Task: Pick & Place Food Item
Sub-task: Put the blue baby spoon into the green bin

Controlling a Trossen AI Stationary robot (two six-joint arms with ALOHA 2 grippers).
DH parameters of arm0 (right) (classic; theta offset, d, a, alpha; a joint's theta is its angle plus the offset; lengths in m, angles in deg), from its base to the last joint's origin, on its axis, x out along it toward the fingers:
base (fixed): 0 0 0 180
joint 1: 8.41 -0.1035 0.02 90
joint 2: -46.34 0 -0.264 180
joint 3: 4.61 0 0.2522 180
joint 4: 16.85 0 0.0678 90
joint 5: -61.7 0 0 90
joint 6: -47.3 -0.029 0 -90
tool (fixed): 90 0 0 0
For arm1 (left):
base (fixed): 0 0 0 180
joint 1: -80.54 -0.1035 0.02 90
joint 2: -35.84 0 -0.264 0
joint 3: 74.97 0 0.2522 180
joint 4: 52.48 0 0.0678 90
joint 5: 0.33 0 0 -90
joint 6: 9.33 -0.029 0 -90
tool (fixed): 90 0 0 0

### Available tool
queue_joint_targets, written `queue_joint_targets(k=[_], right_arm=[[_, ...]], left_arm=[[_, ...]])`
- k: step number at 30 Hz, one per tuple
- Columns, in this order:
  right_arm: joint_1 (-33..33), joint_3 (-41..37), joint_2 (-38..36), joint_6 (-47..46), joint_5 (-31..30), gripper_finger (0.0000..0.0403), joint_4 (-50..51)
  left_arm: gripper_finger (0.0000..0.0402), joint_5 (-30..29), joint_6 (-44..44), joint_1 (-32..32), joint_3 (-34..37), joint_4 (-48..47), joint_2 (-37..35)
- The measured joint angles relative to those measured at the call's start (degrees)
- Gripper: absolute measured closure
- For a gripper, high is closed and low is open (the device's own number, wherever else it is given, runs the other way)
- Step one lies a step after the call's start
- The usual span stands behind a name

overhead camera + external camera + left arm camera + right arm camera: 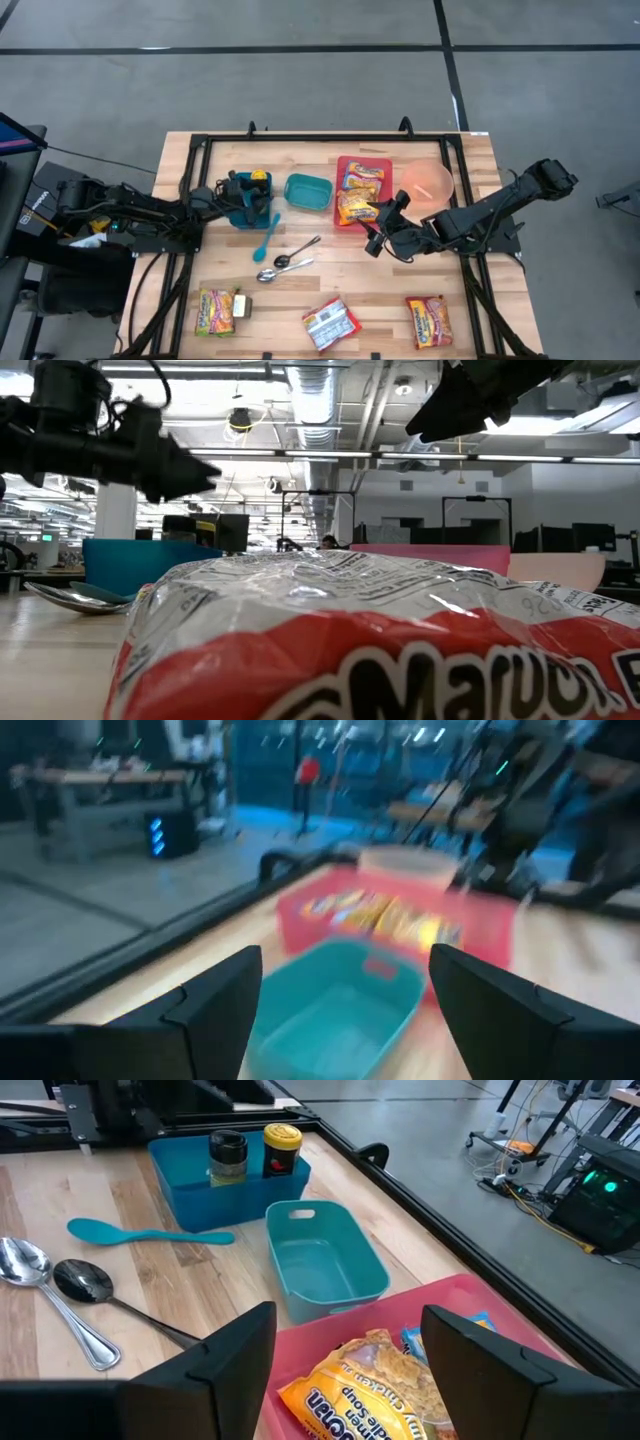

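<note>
Two ramen packets (358, 196) lie in the red tray (383, 163) at the table's far middle; the front one (372, 1392) shows below my right gripper (345, 1355). That gripper (374, 224) hovers open high above the tray's near right corner, with the packet under the gap between its fingers. My left gripper (345, 1005) is open and holds nothing. It stands over the blue container (243, 212) at the left, pointing level toward the teal bin (335, 1010). Three more ramen packets (218, 310), (330, 323), (430, 320) lie flat along the near edge.
Two spice jars (255, 1152) stand in the blue container. The teal bin (308, 192) sits between it and the tray. A pink bowl (428, 183) is right of the tray. A teal spoon (268, 235) and two metal spoons (290, 262) lie mid-table.
</note>
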Motion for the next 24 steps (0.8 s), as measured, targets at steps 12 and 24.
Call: queue_joint_targets(k=[12,24], right_arm=[[0.0,0.0,0.0,-0.04,0.02,0.0158,0.0],[0.02,0.0,0.0,-1.51,0.0,0.0158,0.74]], left_arm=[[0.0117,3.28,1.7,0.0,0.02,15.71,0.0],[0.0117,3.28,10.1,0.0,0.02,18.18,0.0]])
